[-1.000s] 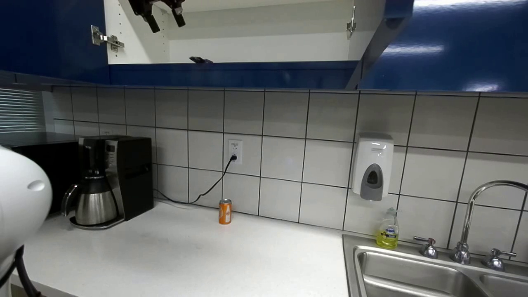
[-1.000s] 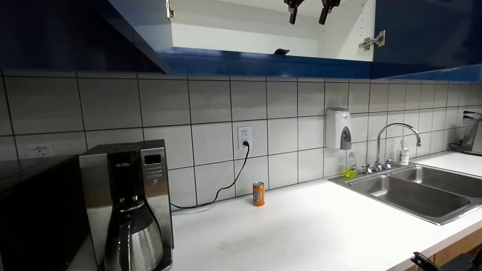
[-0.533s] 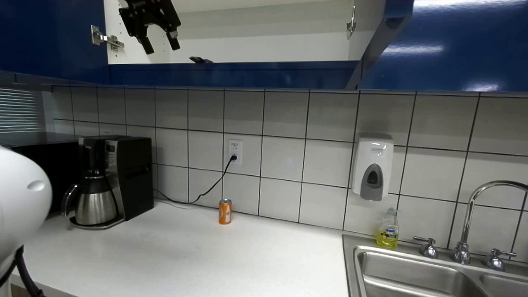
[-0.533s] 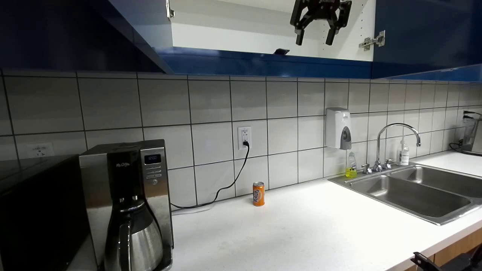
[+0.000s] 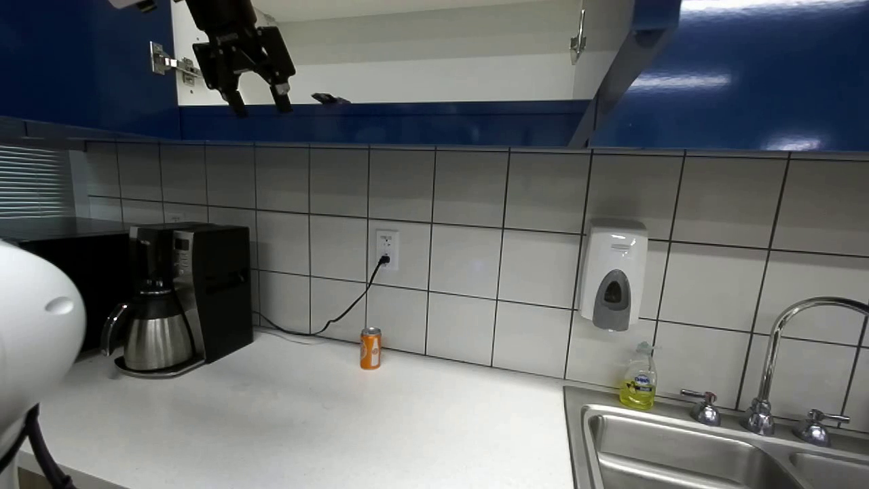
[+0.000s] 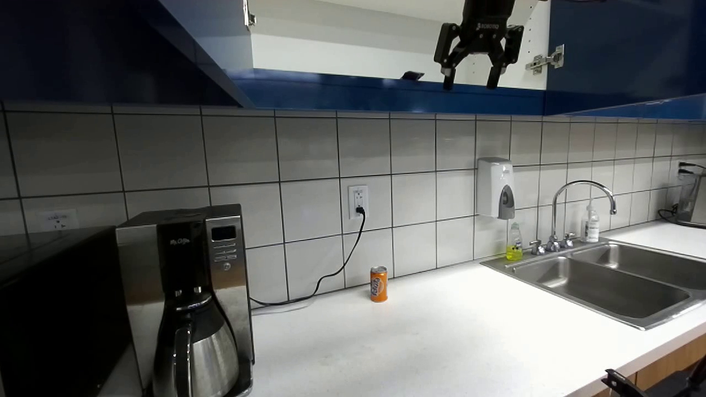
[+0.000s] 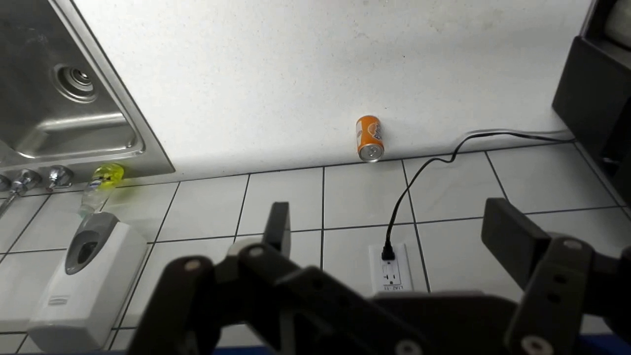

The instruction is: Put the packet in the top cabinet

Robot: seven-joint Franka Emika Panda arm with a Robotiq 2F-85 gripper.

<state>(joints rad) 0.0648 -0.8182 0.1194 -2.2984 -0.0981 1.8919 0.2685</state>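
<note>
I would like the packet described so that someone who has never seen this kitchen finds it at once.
Look up to the open wall cabinet, white inside, with blue doors. Just above its blue bottom rail shows the packet. It is the small, low, dark shape, unlike the bigger, two-fingered black gripper hanging apart from it.

Orng can btwn coffee mkr & sink
</note>
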